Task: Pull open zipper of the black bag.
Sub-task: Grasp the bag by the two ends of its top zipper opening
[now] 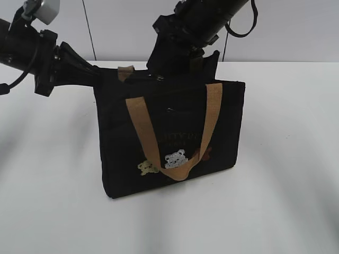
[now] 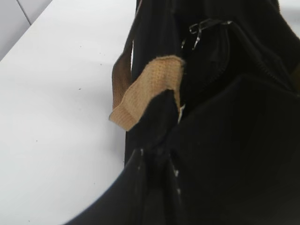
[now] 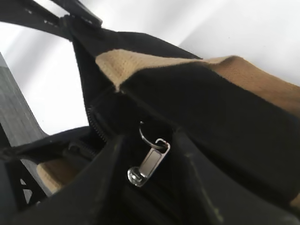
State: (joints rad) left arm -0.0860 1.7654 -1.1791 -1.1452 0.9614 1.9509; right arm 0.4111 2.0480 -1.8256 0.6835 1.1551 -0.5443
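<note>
The black bag (image 1: pixel 169 137) stands upright on the white table, with tan handles and bear patches on its front. My left gripper (image 1: pixel 98 77) is shut on the fabric at the bag's top left corner; in the left wrist view its fingers (image 2: pixel 140 187) pinch that black edge just below a tan handle end (image 2: pixel 150 89). My right gripper (image 1: pixel 179 70) reaches down onto the bag's top. In the right wrist view the zipper (image 3: pixel 96 123) runs along the top, and its silvery pull tab (image 3: pixel 149 164) hangs on a ring between my right gripper's (image 3: pixel 149 140) parted fingers, with no visible contact.
The white table (image 1: pixel 47 201) surrounds the bag on all sides. A pale wall stands behind it. The tan front handle (image 1: pixel 159 153) droops down over the bag's front.
</note>
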